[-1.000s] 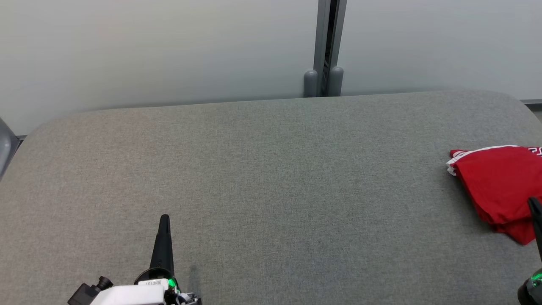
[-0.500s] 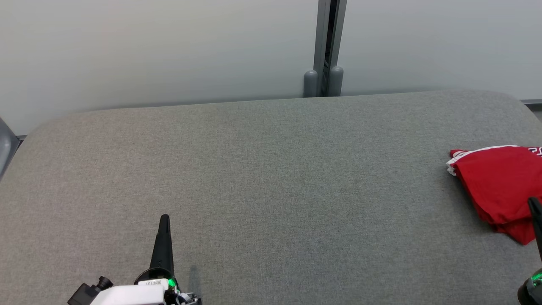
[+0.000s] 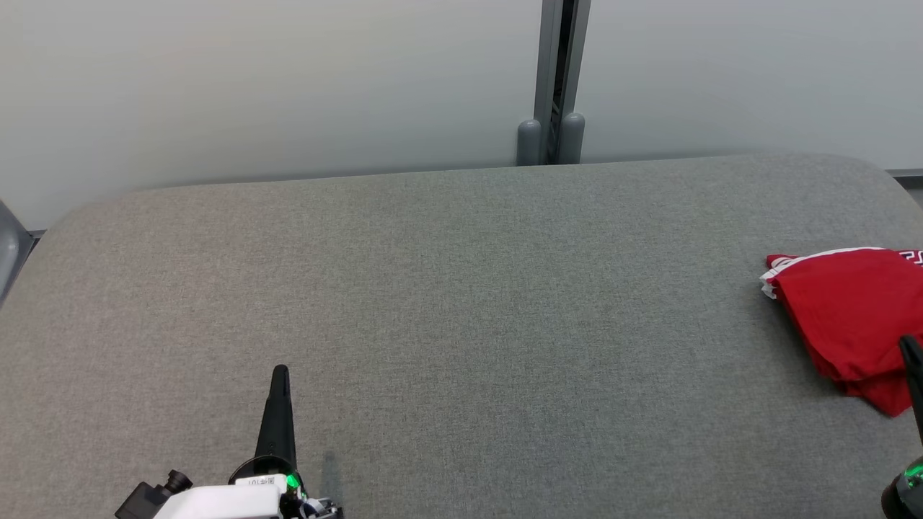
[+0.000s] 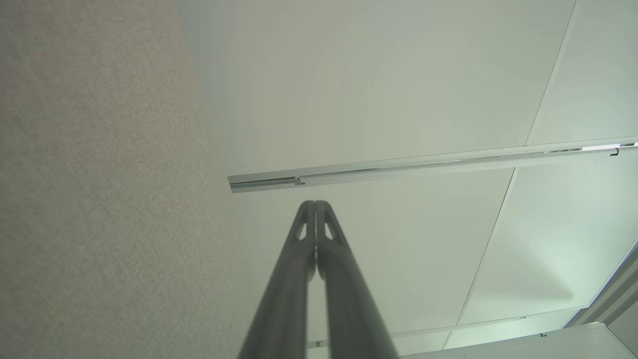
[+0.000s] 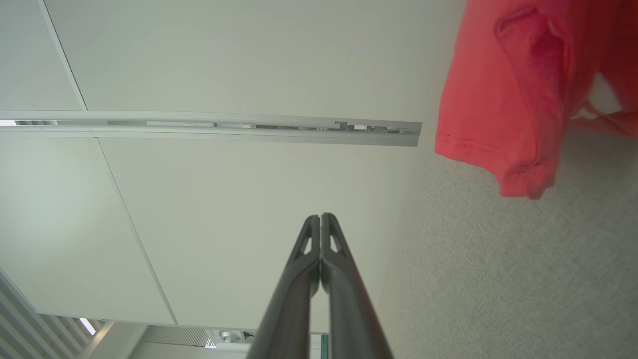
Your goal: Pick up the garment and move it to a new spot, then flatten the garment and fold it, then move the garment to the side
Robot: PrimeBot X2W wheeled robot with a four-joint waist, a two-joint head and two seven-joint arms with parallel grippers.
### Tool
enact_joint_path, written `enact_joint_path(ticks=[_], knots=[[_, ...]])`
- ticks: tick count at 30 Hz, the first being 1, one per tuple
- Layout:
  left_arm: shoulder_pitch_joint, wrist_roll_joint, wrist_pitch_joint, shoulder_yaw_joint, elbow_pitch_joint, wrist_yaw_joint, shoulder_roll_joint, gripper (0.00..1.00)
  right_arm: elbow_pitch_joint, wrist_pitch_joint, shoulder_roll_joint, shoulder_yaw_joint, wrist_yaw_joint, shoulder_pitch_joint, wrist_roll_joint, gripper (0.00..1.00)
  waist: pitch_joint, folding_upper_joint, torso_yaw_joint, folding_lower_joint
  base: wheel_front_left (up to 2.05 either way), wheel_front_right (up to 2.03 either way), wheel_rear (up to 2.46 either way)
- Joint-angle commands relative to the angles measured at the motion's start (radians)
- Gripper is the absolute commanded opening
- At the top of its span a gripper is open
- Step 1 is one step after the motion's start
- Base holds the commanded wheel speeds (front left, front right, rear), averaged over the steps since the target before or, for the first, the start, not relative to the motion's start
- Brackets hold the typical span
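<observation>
Grey fabric tabletop [image 3: 461, 303], pale wall panels [image 3: 288, 86] behind. Red garment [image 3: 851, 317] lies folded at the tabletop's right edge; head view gives its white trim, right wrist view its stitched hem close up. Left gripper [image 4: 315, 204] low at left, well apart from garment; its wrist view shows the fingers pressed together, holding nothing. Right gripper [image 5: 319, 217] near the garment's near corner, likewise closed and empty.
</observation>
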Motion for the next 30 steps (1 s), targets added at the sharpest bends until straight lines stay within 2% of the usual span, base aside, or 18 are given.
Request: enact_joint_path(ticks=[1, 30], knots=[[-0.017, -0.001, -0.002, 0.005, 0.0, -0.005, 0.003, 0.0, 0.002, 0.005, -0.005, -0.003, 0.0, -0.005, -0.001, 0.0, 0.0, 0.0, 0.0, 0.0, 0.0, 0.0, 0.0], [-0.017, -0.001, -0.002, 0.005, 0.0, -0.005, 0.003, 0.0, 0.002, 0.006, -0.004, -0.004, 0.0, -0.006, -0.001, 0.0, 0.0, 0.0, 0.0, 0.0, 0.0, 0.0, 0.0]])
